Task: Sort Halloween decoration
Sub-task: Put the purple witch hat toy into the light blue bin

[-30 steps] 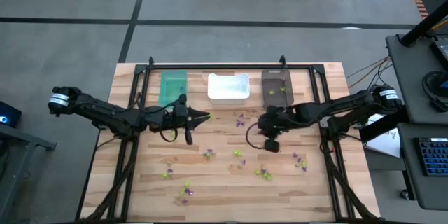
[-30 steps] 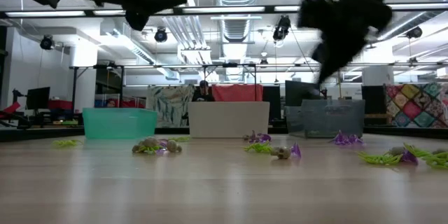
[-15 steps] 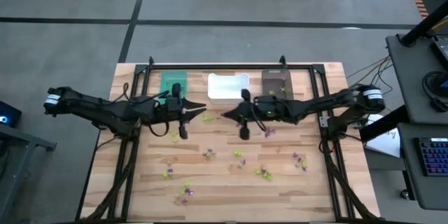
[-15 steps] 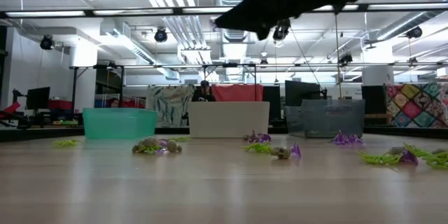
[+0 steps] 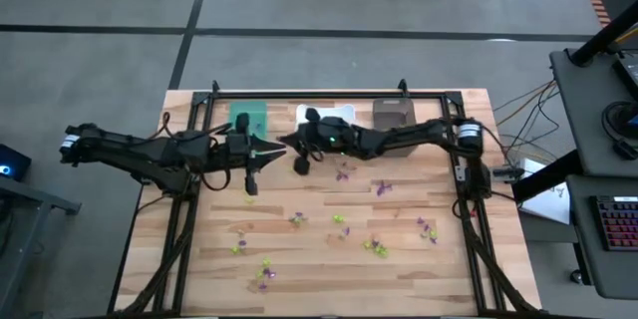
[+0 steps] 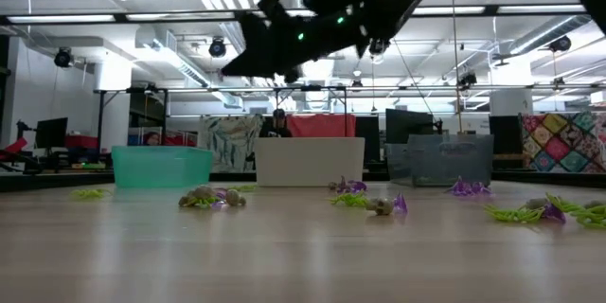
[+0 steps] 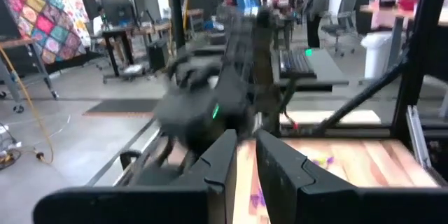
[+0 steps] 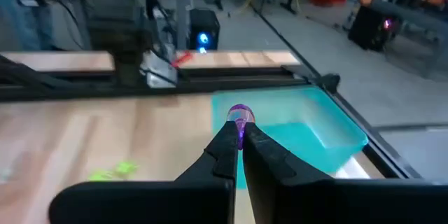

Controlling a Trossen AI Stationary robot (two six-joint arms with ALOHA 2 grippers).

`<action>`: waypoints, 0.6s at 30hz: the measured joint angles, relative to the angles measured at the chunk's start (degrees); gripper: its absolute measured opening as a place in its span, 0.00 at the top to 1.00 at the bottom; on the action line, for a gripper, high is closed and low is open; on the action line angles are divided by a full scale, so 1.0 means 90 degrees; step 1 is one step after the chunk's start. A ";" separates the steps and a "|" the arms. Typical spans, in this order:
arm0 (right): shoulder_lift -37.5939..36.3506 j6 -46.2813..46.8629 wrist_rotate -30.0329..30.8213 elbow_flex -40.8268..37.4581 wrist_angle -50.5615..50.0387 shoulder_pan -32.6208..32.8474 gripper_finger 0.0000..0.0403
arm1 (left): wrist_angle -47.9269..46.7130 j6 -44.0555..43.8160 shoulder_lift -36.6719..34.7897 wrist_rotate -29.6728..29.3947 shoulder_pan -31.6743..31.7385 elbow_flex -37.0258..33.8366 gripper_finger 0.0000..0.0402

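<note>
Two grippers up over the worktop (image 5: pixel 199 259): right gripper (image 8: pixel 240 134) clamped on a purple trinket (image 8: pixel 239 116), near the teal bin (image 8: pixel 308 129); left gripper (image 5: pixel 276 150) nearly closed, contents unclear. Remaining trinkets (image 5: pixel 339 221) scattered across the boards.

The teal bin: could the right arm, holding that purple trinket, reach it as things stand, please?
Probably yes. The right gripper, shut on the purple trinket, is close to the teal bin with nothing between, though the left gripper hovers beside it.
</note>
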 joint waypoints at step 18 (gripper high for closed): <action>0.2230 0.0286 -0.0112 0.2381 -0.0006 -0.0454 0.98 | -0.0178 0.0006 -0.0583 -0.0033 -0.0005 -0.0306 0.90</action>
